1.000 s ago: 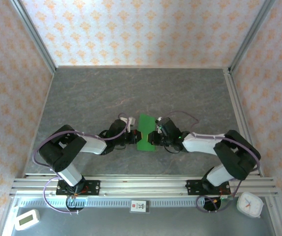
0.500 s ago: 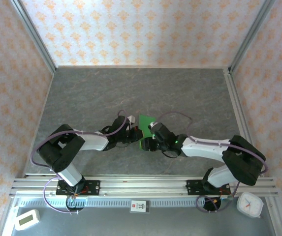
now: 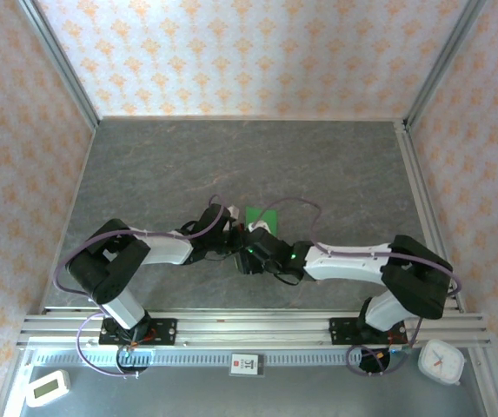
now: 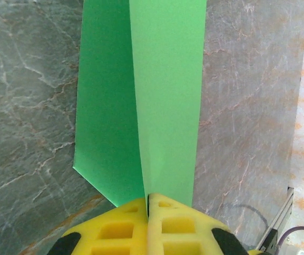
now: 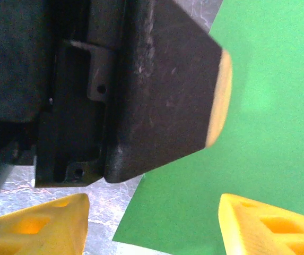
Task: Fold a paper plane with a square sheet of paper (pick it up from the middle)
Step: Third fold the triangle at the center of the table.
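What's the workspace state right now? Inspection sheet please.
Surface: grey marbled table, flat.
Job's things: green paper folded along a centre crease, one flap raised.
Clutter: white timer and white clock on the near ledge, outside the rail.
Grippers: left gripper shut on the paper's near end; right gripper open, close beside the left one.
Cables: purple cable arcs near the paper.
Surroundings: patterned walls, aluminium rail.

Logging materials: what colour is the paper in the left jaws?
Plain bright green; the paper shows best in the left wrist view.
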Controlling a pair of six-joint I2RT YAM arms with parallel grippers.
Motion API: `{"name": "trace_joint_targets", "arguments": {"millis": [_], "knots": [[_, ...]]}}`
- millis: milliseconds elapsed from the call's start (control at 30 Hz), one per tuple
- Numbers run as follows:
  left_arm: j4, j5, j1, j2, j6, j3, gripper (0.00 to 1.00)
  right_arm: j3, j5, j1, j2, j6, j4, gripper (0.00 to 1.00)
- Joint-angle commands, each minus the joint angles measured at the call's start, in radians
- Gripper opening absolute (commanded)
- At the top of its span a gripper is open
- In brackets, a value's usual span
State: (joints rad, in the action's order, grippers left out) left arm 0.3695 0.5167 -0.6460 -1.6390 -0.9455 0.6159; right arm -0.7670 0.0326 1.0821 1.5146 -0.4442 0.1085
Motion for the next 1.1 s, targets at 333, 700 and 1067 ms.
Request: {"name": "trace_joint_targets", "arguments": {"millis": [333,700,1067], "knots": [[-0.02,0.008,-0.002,-0.017,-0.004,0.021,0.0,-0.022,-0.089,0.015,0.014,-0.009,0.063,0.46],[-0.017,0.003,-0.003,-0.017,0.008,0.017,0.0,-0.022,-0.083,0.014,-0.01,0.0,0.073,0.0],[-0.086,-0.048,0.03,0.06,0.099,0.007,0.05,-0.029,-0.013,0.013,0.024,0.069,0.057,0.0]]}}
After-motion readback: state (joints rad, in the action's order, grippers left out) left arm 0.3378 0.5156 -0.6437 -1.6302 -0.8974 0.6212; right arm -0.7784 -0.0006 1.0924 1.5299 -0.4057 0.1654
